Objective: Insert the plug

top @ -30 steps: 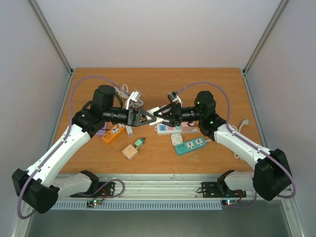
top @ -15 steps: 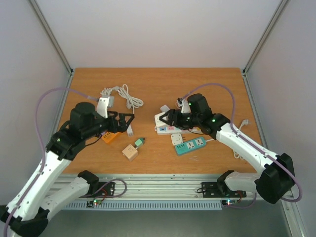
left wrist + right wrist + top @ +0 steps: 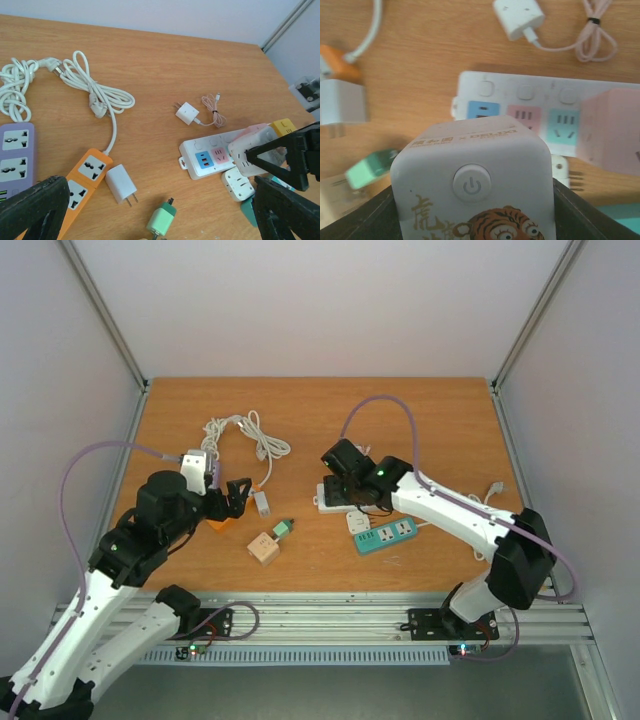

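Observation:
My right gripper is shut on the plug, a white cube with a round power button and a tiger print. In the right wrist view the cube hangs above the white power strip, over its blue and pink sockets. From the top view the right gripper sits over that strip. The left wrist view shows the held cube just above the strip. My left gripper stands open and empty at the left, over the orange strip.
A white charger and a green plug lie between the arms, near a wooden cube. A pink cube sits on the strip's right end. A teal strip, a purple strip and coiled white cable also lie about.
The grippers met mid-table a second ago. My left gripper has opened wider and drawn back to the left. The right arm has carried the cube down over the white strip.

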`<act>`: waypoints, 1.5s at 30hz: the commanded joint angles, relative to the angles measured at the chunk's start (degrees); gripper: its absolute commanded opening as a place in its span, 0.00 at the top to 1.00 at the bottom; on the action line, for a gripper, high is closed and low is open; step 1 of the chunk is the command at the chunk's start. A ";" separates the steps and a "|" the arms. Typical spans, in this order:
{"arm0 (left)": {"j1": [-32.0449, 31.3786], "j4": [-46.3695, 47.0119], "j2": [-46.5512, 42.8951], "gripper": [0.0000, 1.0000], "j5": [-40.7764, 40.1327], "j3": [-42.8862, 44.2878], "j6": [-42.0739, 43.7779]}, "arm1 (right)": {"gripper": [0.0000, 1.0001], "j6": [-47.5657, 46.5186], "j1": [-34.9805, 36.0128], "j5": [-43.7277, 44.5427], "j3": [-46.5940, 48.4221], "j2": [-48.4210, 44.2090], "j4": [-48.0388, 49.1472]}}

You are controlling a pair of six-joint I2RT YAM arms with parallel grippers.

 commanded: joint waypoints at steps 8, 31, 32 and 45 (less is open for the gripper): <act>-0.55 2.05 -0.24 0.01 -4.97 0.03 0.88 | 0.81 -1.28 -0.32 8.71 4.52 7.86 -4.15; -0.43 7.99 2.69 0.01 -2.77 0.25 -0.54 | 0.80 -3.36 -4.14 5.77 4.75 13.63 -0.51; -0.43 7.90 2.62 0.01 -3.00 0.25 -0.46 | 0.80 -3.22 -4.15 5.95 4.57 13.66 -0.52; -0.34 8.24 2.98 0.01 -2.84 0.00 -0.62 | 0.79 -2.71 -4.71 2.60 4.01 15.26 -0.48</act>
